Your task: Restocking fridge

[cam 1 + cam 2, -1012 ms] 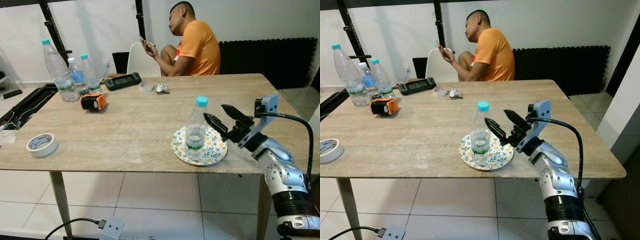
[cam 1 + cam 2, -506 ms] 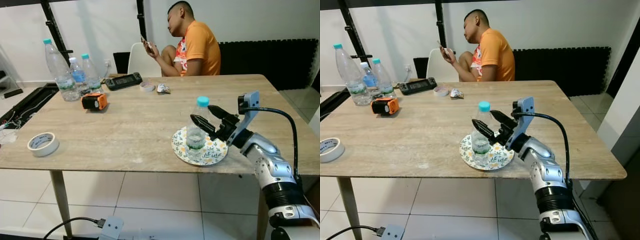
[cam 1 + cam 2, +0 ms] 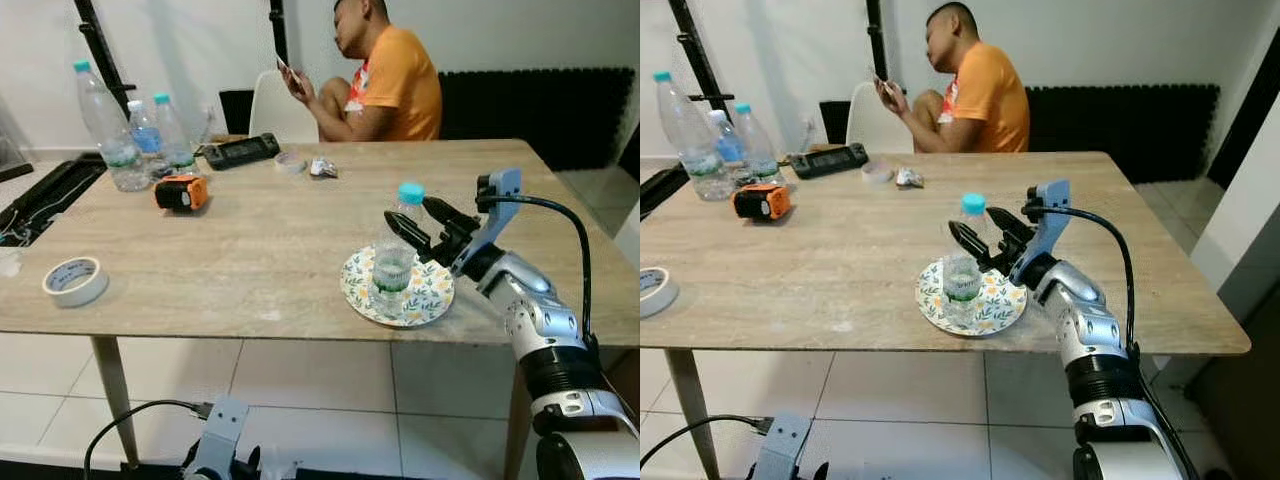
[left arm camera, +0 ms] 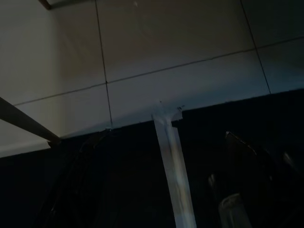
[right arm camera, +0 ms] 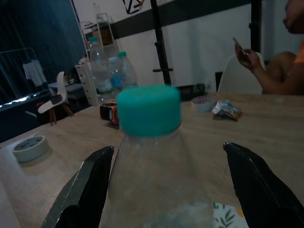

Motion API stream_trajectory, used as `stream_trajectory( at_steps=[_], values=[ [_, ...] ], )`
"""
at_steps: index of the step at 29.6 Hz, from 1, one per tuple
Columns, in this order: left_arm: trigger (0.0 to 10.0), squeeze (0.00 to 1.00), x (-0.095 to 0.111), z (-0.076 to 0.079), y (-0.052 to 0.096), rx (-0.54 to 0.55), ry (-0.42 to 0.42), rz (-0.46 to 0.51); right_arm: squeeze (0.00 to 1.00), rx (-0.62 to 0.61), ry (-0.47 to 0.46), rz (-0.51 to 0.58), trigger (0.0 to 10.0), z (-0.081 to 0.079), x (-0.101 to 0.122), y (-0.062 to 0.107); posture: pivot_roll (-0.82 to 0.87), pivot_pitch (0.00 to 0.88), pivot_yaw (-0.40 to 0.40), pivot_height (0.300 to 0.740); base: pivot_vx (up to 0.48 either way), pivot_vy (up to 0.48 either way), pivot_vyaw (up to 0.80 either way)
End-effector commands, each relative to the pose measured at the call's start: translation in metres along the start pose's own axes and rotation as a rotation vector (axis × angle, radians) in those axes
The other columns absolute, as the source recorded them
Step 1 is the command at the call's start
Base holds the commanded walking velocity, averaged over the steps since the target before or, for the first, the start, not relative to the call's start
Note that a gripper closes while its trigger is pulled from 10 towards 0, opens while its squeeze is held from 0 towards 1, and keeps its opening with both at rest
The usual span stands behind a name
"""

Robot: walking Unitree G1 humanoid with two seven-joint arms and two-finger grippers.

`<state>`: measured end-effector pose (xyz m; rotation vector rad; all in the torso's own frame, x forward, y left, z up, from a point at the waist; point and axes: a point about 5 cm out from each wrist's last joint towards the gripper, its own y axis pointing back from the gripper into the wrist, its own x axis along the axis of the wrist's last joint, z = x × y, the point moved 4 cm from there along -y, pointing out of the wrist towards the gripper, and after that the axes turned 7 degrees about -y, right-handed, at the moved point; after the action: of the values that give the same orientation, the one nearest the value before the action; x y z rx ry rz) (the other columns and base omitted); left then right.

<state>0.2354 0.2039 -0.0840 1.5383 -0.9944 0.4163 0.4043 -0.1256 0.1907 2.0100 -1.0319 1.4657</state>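
Observation:
A clear water bottle (image 3: 394, 258) with a teal cap (image 5: 148, 110) stands upright on a floral plate (image 3: 432, 291) near the table's front edge. My right gripper (image 3: 407, 210) is open, its two black fingers reaching from the right to either side of the bottle's upper part. In the right wrist view the bottle (image 5: 154, 190) sits nearer the left finger, with a clear gap only on the right. The left arm hangs idle; its wrist view is dark and looks down at floor tiles (image 4: 180, 52).
Three water bottles (image 3: 108, 128) stand at the table's back left, beside an orange tape measure (image 3: 183, 192) and a black controller (image 3: 238, 151). A tape roll (image 3: 70, 282) lies front left. A person (image 3: 392, 75) sits behind the table. The left arm's camera mount shows below the table.
My right gripper has moved left from beside the plate until its open fingers straddle the bottle's neck. The camera has shifted a little; the bottle has not moved.

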Motion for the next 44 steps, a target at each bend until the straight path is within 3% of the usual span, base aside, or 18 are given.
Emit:
stream_trajectory(
  at_steps=[1,10,28,44],
  values=[
    [10.0,0.0,-0.008,-0.006,0.004,0.007,-0.009,-0.024,0.0,-0.008,0.007,-0.005,10.0,-0.001,0.0,-0.004,-0.11,0.105,-0.001,0.74,0.0,0.0,0.0],
    [10.0,0.0,-0.008,-0.002,0.004,-0.002,-0.01,-0.018,0.0,-0.045,0.009,-0.026,10.0,0.006,0.002,-0.01,-0.12,0.113,0.003,0.74,0.0,0.0,0.0],
    [10.0,0.0,-0.011,-0.003,0.004,0.006,0.006,-0.038,0.0,0.008,0.068,-0.037,10.0,-0.006,0.014,-0.024,-0.11,0.096,-0.009,0.74,0.0,0.0,0.0],
    [10.0,0.0,-0.009,-0.008,0.002,0.029,0.021,-0.049,0.0,-0.005,0.106,-0.107,10.0,-0.004,0.01,-0.026,-0.11,0.091,-0.005,0.74,0.0,0.0,0.0]
  ],
)
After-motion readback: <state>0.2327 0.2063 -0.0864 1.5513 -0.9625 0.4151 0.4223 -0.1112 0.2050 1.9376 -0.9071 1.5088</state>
